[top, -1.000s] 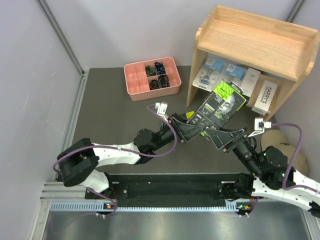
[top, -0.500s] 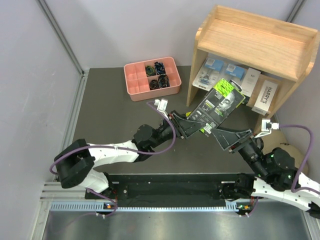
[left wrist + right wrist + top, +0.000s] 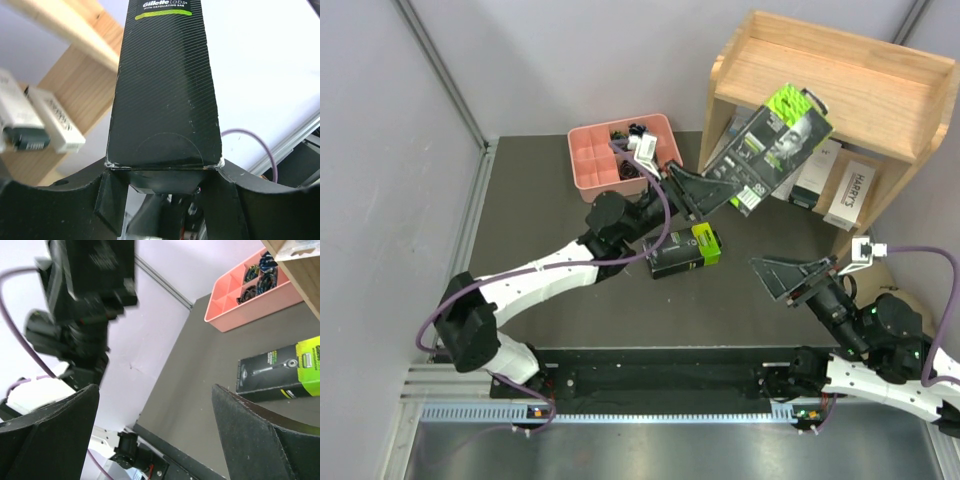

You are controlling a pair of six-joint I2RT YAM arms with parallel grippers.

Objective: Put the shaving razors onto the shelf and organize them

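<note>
The left pincer (image 3: 712,192) pinches the lower end of a black razor box (image 3: 772,148); from the jaws the box runs toward 1 to 2 o'clock, its lime-green end raised before the shelf (image 3: 840,80); a second black box (image 3: 685,250) lies flat on the table (image 3: 550,230), about 9 o'clock from the right pincer (image 3: 775,280) and apart from it; that pincer is spread wide, holding nothing.
</note>
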